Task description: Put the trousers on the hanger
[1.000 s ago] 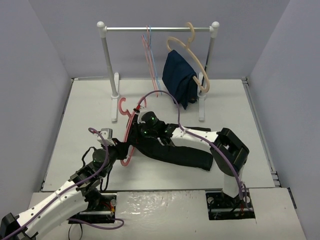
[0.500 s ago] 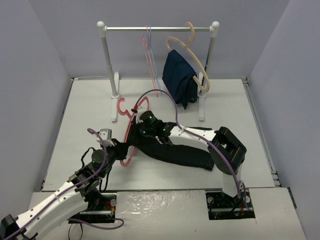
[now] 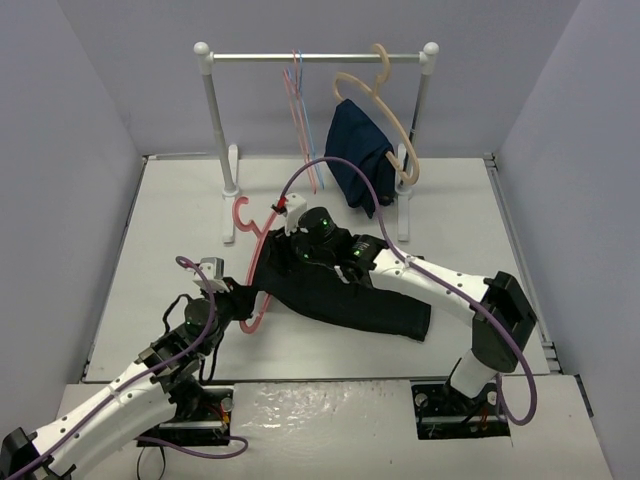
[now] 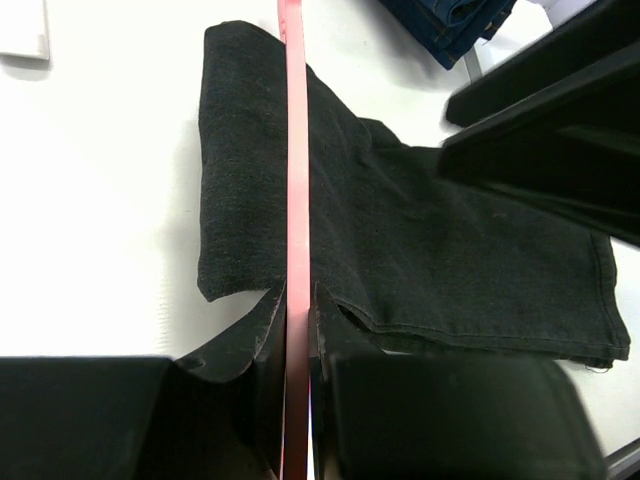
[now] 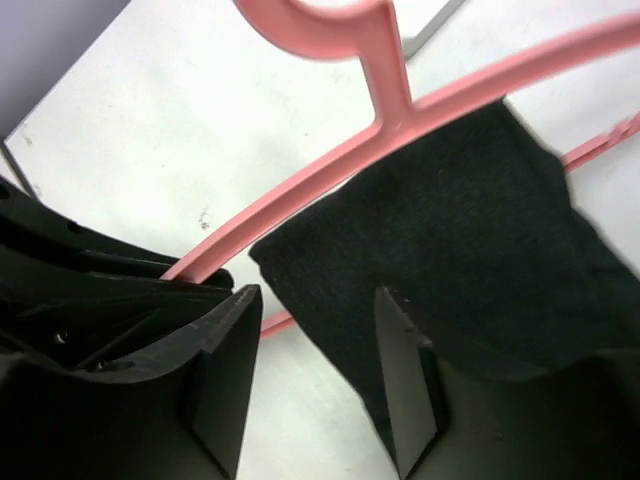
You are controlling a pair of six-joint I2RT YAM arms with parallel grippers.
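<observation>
Left arm reaches in from the near-left corner of the tabletop (image 3: 160, 220). Left pincer (image 4: 297, 300) is narrow and clamped on one thin bar of the pink hanger (image 4: 294, 150), near the hanger's lower corner. The bar runs straight out from between the fingers.

Hanger is held up above the tabletop, left of centre. Its hook points towards the foot of the rail's left post.

Right pincer (image 5: 318, 310) sits just beside the hanger's neck. Jaws stand wide, and the end of the trousers (image 3: 350, 300) lies between the fingers. No grip on the cloth is visible.

In the right wrist view, the hanger's shoulder bar crosses over the trouser end, and the hanger's other bar runs beneath the cloth. The trouser end therefore sits inside the hanger's triangle.

The rest of the trousers stretches flat towards the near right, under the right arm.

At the back, the rail (image 3: 320, 58) carries a navy garment (image 3: 358, 155) on its right half.
</observation>
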